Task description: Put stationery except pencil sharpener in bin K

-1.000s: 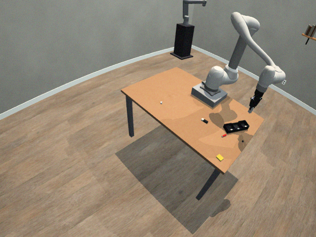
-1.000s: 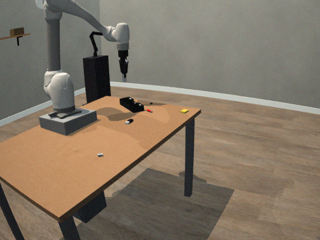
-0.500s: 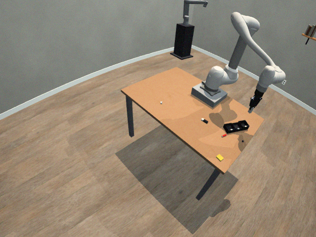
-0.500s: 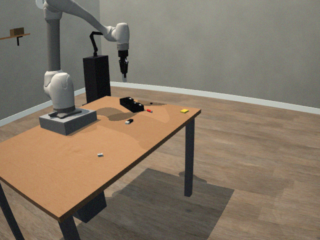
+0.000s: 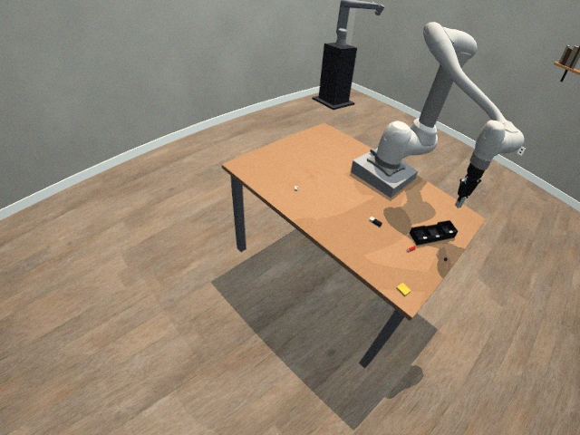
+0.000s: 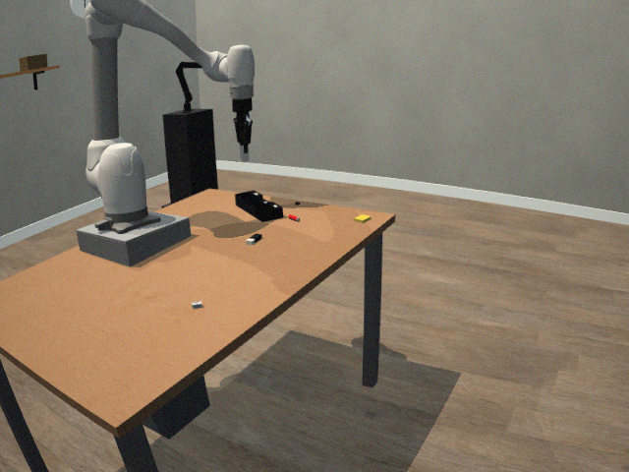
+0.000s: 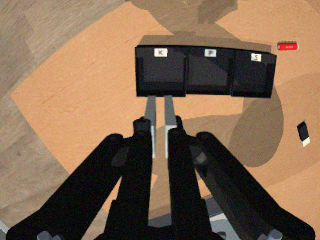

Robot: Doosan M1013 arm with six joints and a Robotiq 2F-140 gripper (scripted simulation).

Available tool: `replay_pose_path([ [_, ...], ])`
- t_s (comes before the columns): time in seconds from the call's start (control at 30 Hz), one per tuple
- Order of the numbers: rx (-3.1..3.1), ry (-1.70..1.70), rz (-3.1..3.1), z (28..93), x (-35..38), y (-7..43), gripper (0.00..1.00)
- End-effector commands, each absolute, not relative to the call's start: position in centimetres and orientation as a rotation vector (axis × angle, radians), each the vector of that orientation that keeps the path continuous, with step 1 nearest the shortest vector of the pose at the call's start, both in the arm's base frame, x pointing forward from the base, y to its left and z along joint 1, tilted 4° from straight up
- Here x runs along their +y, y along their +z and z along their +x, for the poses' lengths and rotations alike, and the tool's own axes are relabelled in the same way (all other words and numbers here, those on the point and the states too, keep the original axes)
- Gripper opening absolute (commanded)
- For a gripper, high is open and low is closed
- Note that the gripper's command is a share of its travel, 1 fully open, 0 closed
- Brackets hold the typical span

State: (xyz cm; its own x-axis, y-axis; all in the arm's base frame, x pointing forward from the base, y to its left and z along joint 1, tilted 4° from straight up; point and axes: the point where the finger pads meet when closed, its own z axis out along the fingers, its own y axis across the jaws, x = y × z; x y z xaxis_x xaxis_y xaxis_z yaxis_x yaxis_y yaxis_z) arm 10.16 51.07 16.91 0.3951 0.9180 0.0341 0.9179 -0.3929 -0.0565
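Observation:
A black row of three bins (image 5: pixel 434 232) stands near the table's right end; it also shows in the exterior view (image 6: pixel 258 205) and the wrist view (image 7: pixel 206 70). Each bin has a white label; they read K, P and S. My gripper (image 5: pixel 460 202) hangs high above the table behind the bins, slightly open, with nothing seen between the fingers. A small red item (image 5: pixel 410 248) lies just in front of the bins. A black-and-white item (image 5: pixel 375 221) lies to their left. A yellow block (image 5: pixel 403 288) lies near the front corner.
A small black round thing (image 5: pixel 445 258) lies by the table's right edge. A tiny white thing (image 5: pixel 295 188) lies mid-table, far from the bins. The arm's grey base (image 5: pixel 383 174) stands at the back edge. A black pedestal (image 5: pixel 336 74) stands on the floor beyond.

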Motion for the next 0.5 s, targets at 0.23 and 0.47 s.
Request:
replay_pose_path([
  [0.23, -1.687, -0.007, -2.568, 10.5, 51.4, 17.4, 0.15],
  [0.47, -2.058, -0.024, -2.286, 14.3, 47.5, 15.4, 0.31],
])
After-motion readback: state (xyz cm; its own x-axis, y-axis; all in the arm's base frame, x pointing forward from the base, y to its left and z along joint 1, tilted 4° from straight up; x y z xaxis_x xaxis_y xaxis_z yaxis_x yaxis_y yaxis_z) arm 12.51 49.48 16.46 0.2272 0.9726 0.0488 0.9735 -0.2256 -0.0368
